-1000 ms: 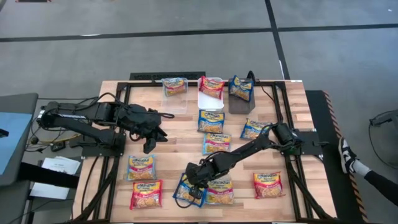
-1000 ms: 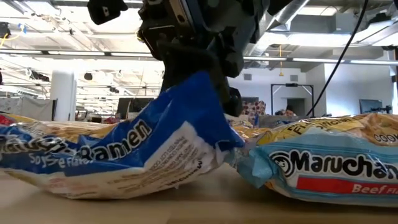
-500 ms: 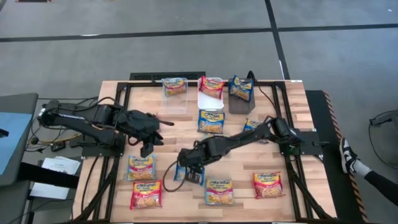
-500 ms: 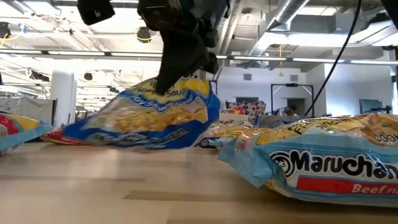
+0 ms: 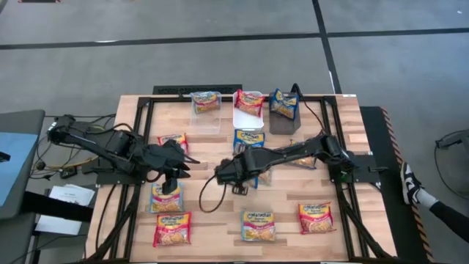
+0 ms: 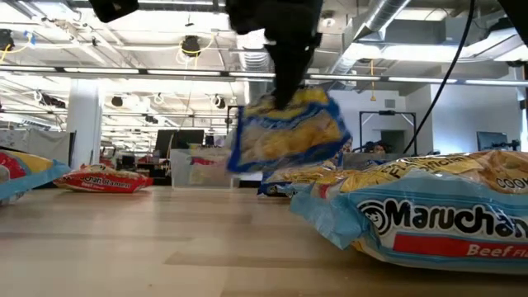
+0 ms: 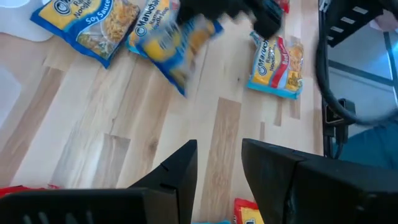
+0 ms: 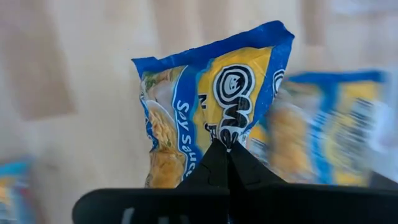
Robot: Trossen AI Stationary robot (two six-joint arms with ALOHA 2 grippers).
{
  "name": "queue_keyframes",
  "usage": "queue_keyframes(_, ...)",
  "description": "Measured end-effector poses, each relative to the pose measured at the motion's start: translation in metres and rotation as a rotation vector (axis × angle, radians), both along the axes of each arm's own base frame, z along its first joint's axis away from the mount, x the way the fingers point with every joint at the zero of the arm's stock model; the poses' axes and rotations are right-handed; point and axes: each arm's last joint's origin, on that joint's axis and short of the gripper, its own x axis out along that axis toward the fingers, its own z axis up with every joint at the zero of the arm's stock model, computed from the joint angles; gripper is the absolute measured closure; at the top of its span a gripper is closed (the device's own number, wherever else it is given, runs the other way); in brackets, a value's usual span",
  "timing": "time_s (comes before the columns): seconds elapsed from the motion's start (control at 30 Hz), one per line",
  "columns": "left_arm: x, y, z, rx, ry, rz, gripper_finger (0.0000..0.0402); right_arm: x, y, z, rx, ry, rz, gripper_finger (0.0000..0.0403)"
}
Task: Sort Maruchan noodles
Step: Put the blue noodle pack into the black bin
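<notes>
Right pincer [image 8: 227, 149], clenched on the edge of a blue-and-yellow plastic ramen packet [image 8: 211, 118], holds it hanging above the middle of the wooden surface [image 5: 205, 147]. Left pincer [image 7: 219, 163], fingers parted and grasping nothing, hovers over a light-blue and red packet [image 5: 167, 198] lying flat left of centre. Further packets lie scattered; three rest in bins along the far edge.

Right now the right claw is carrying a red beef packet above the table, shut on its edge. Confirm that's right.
Wrong colour: the right claw is shut on a blue soy sauce packet, lifted above the table. The right wrist view shows it.
</notes>
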Motion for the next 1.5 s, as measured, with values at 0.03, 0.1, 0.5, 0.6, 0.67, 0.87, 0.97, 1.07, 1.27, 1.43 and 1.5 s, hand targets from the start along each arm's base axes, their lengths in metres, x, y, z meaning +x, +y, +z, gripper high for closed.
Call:
queue_keyframes(0.03,0.000,-0.001,0.000,-0.001,-0.001,0.000,0.0289,-0.003,-0.005,0.003,-0.033,0.013,-0.010,0.0401)
queue_keyframes(0.1,-0.001,-0.002,0.000,0.001,-0.002,-0.001,0.0289,-0.011,-0.015,0.012,-0.090,0.048,-0.028,0.0401)
queue_keyframes(0.5,-0.001,-0.001,0.001,0.053,-0.023,0.063,0.0289,-0.075,-0.087,0.100,-0.409,-0.022,-0.212,0.0400)
queue_keyframes(0.6,0.000,-0.001,0.001,0.054,-0.026,0.063,0.0289,-0.098,-0.104,0.114,-0.459,-0.049,-0.257,0.0400)
queue_keyframes(0.67,0.000,-0.001,0.001,0.055,-0.030,0.065,0.0289,-0.116,-0.115,0.115,-0.490,-0.044,-0.299,0.0400)
queue_keyframes(0.87,0.000,0.000,0.001,0.078,-0.038,0.091,0.0289,-0.164,-0.150,0.099,-0.569,-0.059,-0.387,0.0400)
queue_keyframes(0.97,0.000,0.001,0.001,0.091,-0.043,0.107,0.0289,-0.178,-0.165,0.082,-0.542,-0.102,-0.358,0.0400)
queue_keyframes(1.07,0.000,0.001,0.001,0.096,-0.045,0.113,0.0289,-0.189,-0.178,0.063,-0.506,-0.146,-0.307,0.0400)
queue_keyframes(1.27,0.000,0.001,0.001,0.091,-0.045,0.117,0.0289,-0.203,-0.196,0.029,-0.480,-0.150,-0.238,0.0400)
queue_keyframes(1.43,0.000,0.001,0.002,0.104,-0.048,0.123,0.0289,-0.209,-0.208,0.011,-0.441,-0.126,-0.192,0.0400)
queue_keyframes(1.5,0.000,0.002,0.002,0.108,-0.049,0.127,0.0289,-0.209,-0.211,0.006,-0.440,-0.146,-0.194,0.0400)
